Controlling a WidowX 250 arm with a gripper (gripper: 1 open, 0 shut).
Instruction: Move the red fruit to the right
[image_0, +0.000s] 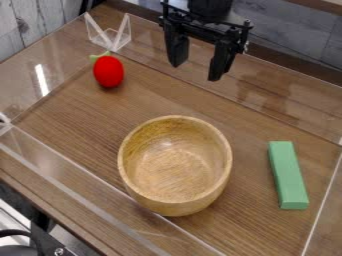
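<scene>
The gripper (199, 58) is hanging above the far part of the surface (80, 120) with its two dark fingers spread wide and nothing between them, pointing straight down. The red fruit (108, 70) is sitting on the wood well off to the gripper's left in the view and a little nearer the camera, apart from everything else, with its small green top facing up.

The main risk is lying in the fruit's shape: it is looking round, so fingers closing off-centre are likely to be squeezing it sideways and sending it rolling. A descent that is landing on top of it instead of around it would probably be pushing it away too. The clear wall (40, 78) is standing just beyond the fruit on the left, so a nudged fruit is apt to be stopping against it, where a finger would be having little room to slip in.

For the carry to the right, the far strip of wood below and to the right of the gripper is lying open. The wooden bowl (175, 164) is sitting nearer the camera than the gripper, and the green block (286, 174) is lying to the bowl's right, close to the right-hand wall; a path kept along the far side is seeming to be avoiding both
</scene>
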